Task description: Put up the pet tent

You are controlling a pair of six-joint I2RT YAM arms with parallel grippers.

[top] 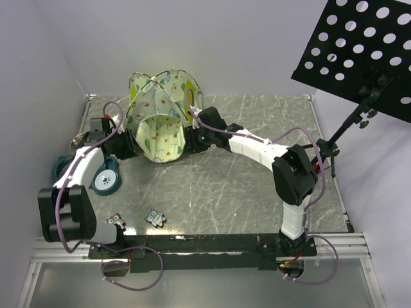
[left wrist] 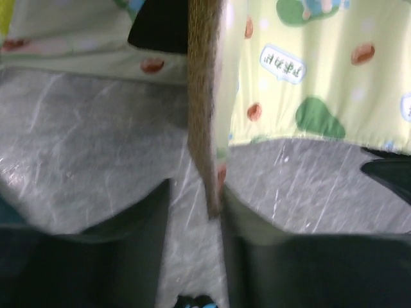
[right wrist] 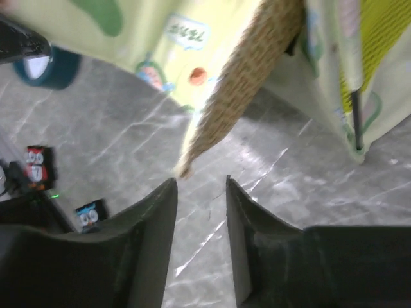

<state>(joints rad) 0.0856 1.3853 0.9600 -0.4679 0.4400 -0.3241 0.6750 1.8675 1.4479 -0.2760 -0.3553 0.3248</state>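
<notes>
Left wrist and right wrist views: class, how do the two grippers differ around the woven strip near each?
The left gripper has an upright woven strip whose end dips between its fingertips; the right gripper has a slanted woven strip ending just short of its fingertips. The left gripper is at the left side of the pet tent, the right gripper at its right. Shared: both jaws apart.

1. The table (top: 257, 192) has a grey top with a marble pattern and pale veins running across it.
2. The tent (top: 160, 128) rests on the far part of the top, left of the middle.
3. A teal roll (top: 106, 181) with a white centre lies flat near the left edge, in front of the tent and apart from it.
4. A small owl card (top: 115, 221) lies near the front-left corner.
5. A second owl card (top: 155, 217) lies near it on the right, not touching.
</notes>
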